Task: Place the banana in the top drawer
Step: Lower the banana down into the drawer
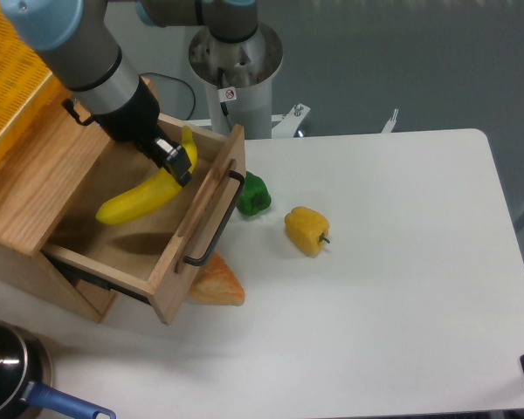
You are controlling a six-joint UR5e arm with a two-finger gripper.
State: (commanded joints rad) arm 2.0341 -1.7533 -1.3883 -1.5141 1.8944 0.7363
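Observation:
The banana point(135, 202) is long, curved and bright yellow. It hangs inside the open top drawer point(211, 205), a light-wood box with a black bar handle point(216, 225) on its front rail. My gripper point(176, 163) reaches down into the drawer and is shut on the banana near its upper right end. The banana's lower left end is close to the drawer floor; whether it touches is not clear.
A green pepper point(254, 194) and a yellow bell pepper point(306, 230) lie on the white table right of the drawer. An orange wedge point(217, 282) lies under the drawer front. A yellow mesh basket point(13, 78) sits on the cabinet. A dark pot point(9, 375) stands at bottom left.

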